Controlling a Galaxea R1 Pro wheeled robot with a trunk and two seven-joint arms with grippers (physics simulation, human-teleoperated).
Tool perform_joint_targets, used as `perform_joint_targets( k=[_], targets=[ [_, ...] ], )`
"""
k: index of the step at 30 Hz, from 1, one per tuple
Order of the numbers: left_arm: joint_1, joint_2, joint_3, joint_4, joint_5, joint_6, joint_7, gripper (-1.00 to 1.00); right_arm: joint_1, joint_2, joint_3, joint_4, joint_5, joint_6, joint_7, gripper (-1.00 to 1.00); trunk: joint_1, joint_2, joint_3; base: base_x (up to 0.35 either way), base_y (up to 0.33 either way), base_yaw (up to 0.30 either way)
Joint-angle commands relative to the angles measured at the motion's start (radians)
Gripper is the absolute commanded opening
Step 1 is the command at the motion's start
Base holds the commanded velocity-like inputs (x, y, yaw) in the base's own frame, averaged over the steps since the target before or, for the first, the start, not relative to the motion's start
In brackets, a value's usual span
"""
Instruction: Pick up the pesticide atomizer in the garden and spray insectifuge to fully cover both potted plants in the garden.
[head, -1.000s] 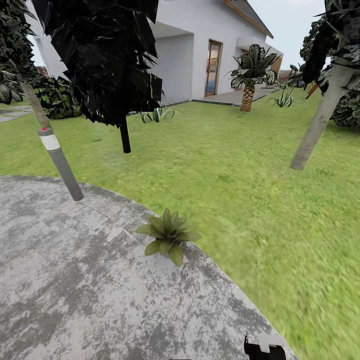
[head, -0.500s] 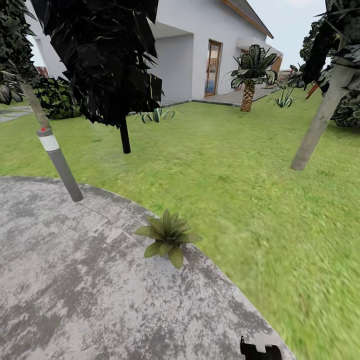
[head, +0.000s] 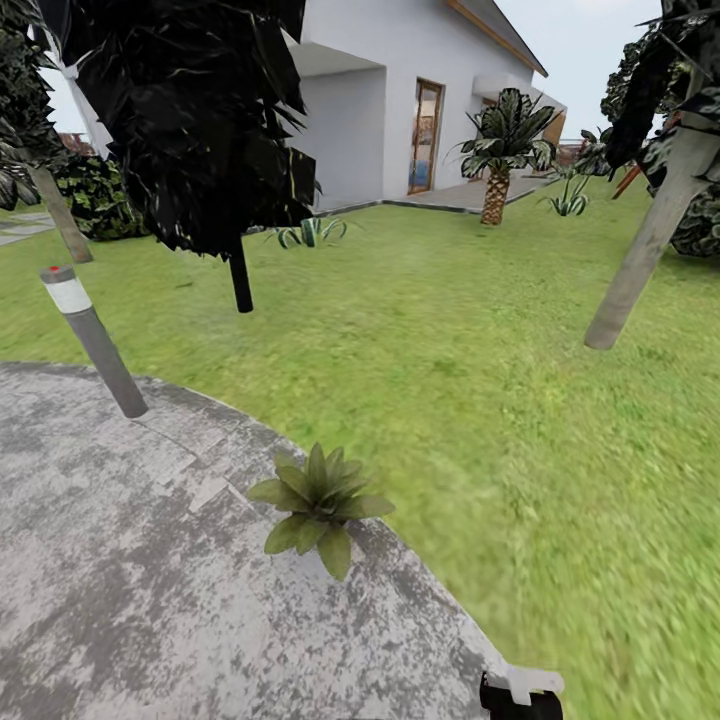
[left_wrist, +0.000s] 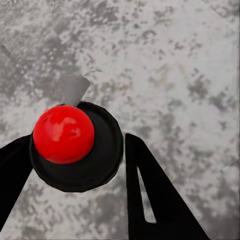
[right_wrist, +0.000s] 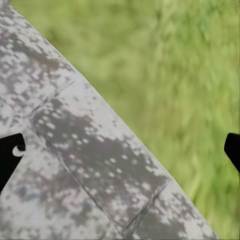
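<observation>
One potted plant (head: 316, 500) at the patio (head: 120, 600) edge, sprayer in hand.
Left gripper (left_wrist: 75, 160) clamps the pesticide atomizer (left_wrist: 75, 145) (red top up) over the stone; right gripper (right_wrist: 120, 150) is spread, holding nothing. Carry-over looks done; next, aim the nozzle at the leaves. The view has moved closer since earlier, so the plant sits lower in frame.

No text, label, brand, number or sign can be read anywhere — the bollard lamp (head: 92, 338) carries a plain white band, and the pesticide atomizer (left_wrist: 75, 146) between the left hand's fingers shows no lettering.
</observation>
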Motion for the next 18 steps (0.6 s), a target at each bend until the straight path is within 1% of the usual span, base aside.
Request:
perform_joint_targets(
  k=[1, 5, 10, 12, 14, 18],
  targets=[
    [-0.001, 0.0, 0.003, 0.001, 0.004, -0.004, -0.003, -1.0, 0.0, 0.0, -0.007, 0.001, 0.011, -0.001, -0.005, 1.0, 0.0, 0.0, -0.001, 0.281, -0.074, 0.0],
    [-0.001, 0.0, 0.004, 0.001, 0.005, -0.004, -0.003, -1.0, 0.0, -0.001, -0.008, 0.0, 0.008, -0.001, -0.006, 1.0, 0.0, 0.0, -0.001, 0.21, -0.024, 0.0],
    [-0.001, 0.0, 0.004, 0.001, 0.006, -0.003, -0.001, -1.0, 0.0, -0.003, -0.01, -0.002, 0.007, -0.001, -0.01, 1.0, 0.0, 0.0, -0.001, 0.025, -0.002, 0.0],
    [-0.001, 0.001, 0.003, 0.0, 0.004, -0.002, 0.002, -1.0, 0.0, -0.011, -0.012, -0.004, 0.005, -0.001, -0.012, 1.0, 0.0, 0.0, -0.001, 0.002, 0.0, 0.0],
    [-0.001, 0.001, -0.002, -0.009, 0.0, -0.002, 0.008, -1.0, 0.0, -0.027, -0.013, -0.007, 0.005, -0.002, -0.012, 1.0, 0.0, 0.0, -0.001, 0.0, 0.0, 0.0],
    [-0.006, 0.004, -0.012, -0.031, -0.012, 0.001, 0.0, -1.0, 0.0, -0.038, -0.011, -0.022, 0.01, -0.002, -0.007, 1.0, 0.0, 0.0, -0.001, 0.0, 0.0, 0.0]
  ],
)
